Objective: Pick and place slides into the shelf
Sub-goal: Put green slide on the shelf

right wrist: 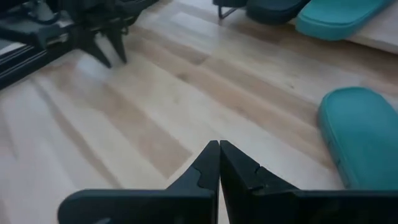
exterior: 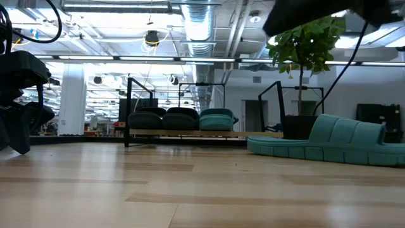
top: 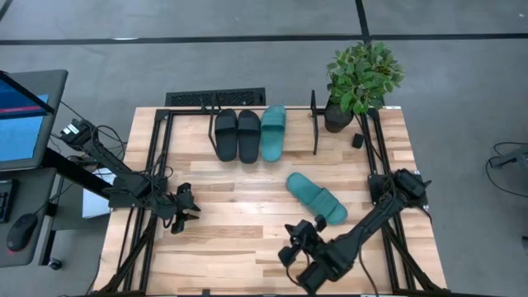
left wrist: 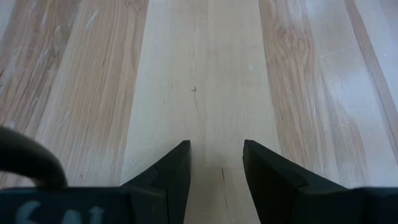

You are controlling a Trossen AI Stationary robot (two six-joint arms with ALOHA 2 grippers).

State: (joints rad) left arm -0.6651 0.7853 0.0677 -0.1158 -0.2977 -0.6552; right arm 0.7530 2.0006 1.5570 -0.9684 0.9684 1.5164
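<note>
On the shelf at the table's far side, two black slides and one teal slide rest side by side on its wooden board; the low view shows them in a row. Another teal slide lies sole down on the table right of centre, slanting toward the near right. My right gripper is shut with nothing between its fingers; it hovers near and just left of that slide's near end. My left gripper stands open over bare wood at the table's left.
A potted plant stands at the far right corner, with a small black block beside it. Black arm-mount frames run along both sides of the table. A long black panel lies behind the shelf. Bare wood spans the middle.
</note>
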